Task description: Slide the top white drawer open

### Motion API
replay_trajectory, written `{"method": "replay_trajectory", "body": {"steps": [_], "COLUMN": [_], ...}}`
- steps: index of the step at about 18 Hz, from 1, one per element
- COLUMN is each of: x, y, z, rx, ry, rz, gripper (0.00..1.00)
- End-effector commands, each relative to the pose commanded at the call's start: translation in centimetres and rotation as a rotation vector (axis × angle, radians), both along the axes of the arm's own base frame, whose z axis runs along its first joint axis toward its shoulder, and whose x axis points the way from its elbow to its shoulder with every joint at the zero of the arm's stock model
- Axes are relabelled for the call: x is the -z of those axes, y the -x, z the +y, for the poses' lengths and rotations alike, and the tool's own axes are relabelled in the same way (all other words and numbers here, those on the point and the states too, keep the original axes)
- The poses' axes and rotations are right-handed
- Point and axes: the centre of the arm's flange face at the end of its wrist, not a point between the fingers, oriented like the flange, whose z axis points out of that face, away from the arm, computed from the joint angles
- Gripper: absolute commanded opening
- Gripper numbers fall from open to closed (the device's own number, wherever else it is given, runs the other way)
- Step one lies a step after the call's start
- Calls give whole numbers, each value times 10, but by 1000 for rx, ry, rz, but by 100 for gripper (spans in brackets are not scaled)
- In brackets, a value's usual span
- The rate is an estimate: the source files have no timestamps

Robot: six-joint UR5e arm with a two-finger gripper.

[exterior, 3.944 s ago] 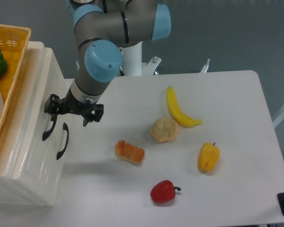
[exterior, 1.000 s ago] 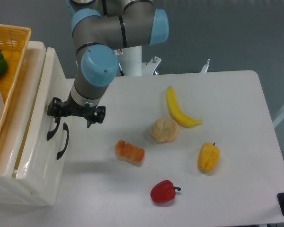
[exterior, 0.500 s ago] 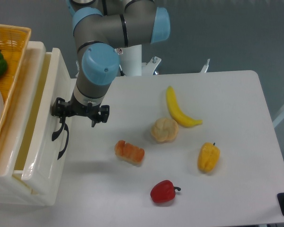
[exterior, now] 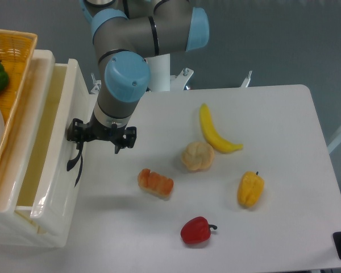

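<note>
The top white drawer [exterior: 61,122] stands partly pulled out of the cream cabinet, and its pale inside shows from above. Its black curved handle [exterior: 74,162] is on the front face. My gripper [exterior: 98,146] hangs over the drawer front with its jaws spread wide. One finger [exterior: 78,139] is hooked at the upper end of the handle, and the other finger [exterior: 119,145] hangs free over the table. A thin black strip of the lower drawer's handle [exterior: 78,177] shows just below.
A yellow wicker basket [exterior: 11,68] with a green pepper sits on the cabinet. On the white table [exterior: 284,125] lie a bread piece [exterior: 156,182], a bun [exterior: 198,156], a banana [exterior: 215,132], a yellow pepper [exterior: 250,189] and a red pepper [exterior: 196,230].
The gripper has moved away from the cabinet and slightly down with a finger on the handle. The top drawer has slid out with it, and more of its inside shows.
</note>
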Motion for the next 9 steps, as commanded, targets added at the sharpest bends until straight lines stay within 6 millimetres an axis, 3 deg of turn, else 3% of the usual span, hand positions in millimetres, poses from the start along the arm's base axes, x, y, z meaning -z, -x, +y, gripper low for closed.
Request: {"method": "replay_trajectory", "body": {"steps": [9], "x": [-4], "y": [23], "z": [-12], "rx": [-17], "ry": [-1], "rz": [25], "gripper": [100]}}
